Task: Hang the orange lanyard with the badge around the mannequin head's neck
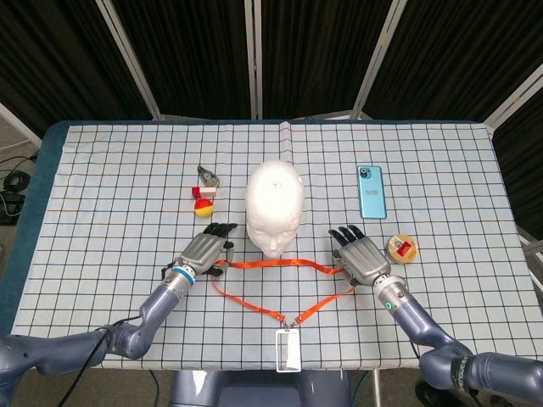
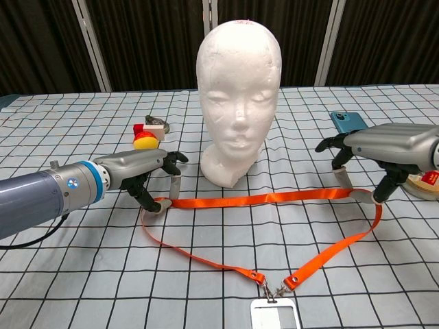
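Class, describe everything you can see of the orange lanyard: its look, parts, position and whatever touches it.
The orange lanyard is a flat, fabric-like strap lying in an open loop on the checked tablecloth, in front of the mannequin head. Its two ends meet at small metal clips joined to a clear badge holder at the near table edge. The left robot hand pinches its left corner; the right robot hand holds its right corner. Nothing is around the neck yet.

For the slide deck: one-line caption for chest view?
Both hands stretch the orange lanyard before the mannequin head.
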